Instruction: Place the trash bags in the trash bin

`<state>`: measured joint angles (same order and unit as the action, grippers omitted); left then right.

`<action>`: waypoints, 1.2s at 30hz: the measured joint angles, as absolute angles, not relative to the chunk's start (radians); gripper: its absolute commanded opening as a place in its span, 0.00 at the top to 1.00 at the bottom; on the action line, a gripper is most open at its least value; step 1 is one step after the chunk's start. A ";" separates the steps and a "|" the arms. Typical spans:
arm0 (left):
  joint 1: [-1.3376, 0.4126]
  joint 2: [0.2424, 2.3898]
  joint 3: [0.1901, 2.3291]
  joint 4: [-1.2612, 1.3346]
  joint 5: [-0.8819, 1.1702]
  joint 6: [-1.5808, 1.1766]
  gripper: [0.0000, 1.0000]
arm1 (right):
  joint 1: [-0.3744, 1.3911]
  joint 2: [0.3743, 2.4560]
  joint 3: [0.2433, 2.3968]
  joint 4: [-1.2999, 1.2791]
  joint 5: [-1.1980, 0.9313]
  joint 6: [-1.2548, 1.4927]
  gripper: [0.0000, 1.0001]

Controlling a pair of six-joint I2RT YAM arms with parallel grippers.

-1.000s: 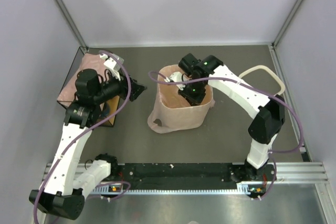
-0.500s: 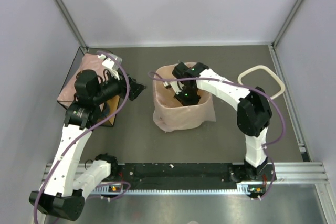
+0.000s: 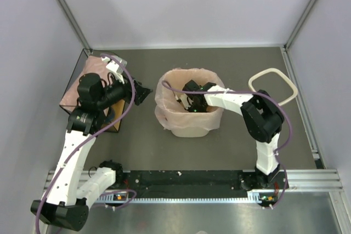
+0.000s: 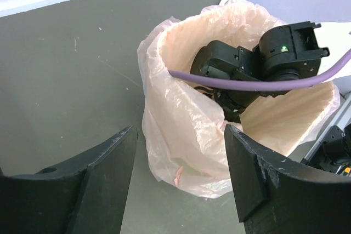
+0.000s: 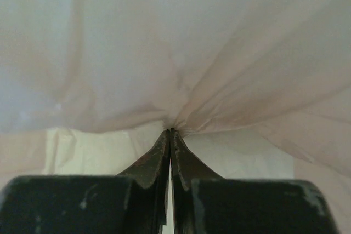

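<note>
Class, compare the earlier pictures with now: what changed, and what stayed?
The right gripper, shut on the trash bag, pushed down from the rim deep into the trash bin, its arm folding in; the bag's loose skirt lifted off the table and bunched round the rim. The left gripper stayed open beside the bin.

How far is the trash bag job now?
Done: one translucent pale pink plastic bag lines the cream-beige plastic bin, edges draped over its rim. In hand: the shut right gripper pinches its film inside. To do: the open left gripper holds nothing; a pinkish stack waits far left.
</note>
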<state>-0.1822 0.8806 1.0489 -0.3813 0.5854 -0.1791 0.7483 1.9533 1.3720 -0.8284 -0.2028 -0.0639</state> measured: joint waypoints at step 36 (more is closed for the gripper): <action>-0.178 0.912 1.048 -0.328 0.631 -0.151 0.24 | 0.749 1.639 1.333 -0.664 -0.215 -0.040 0.90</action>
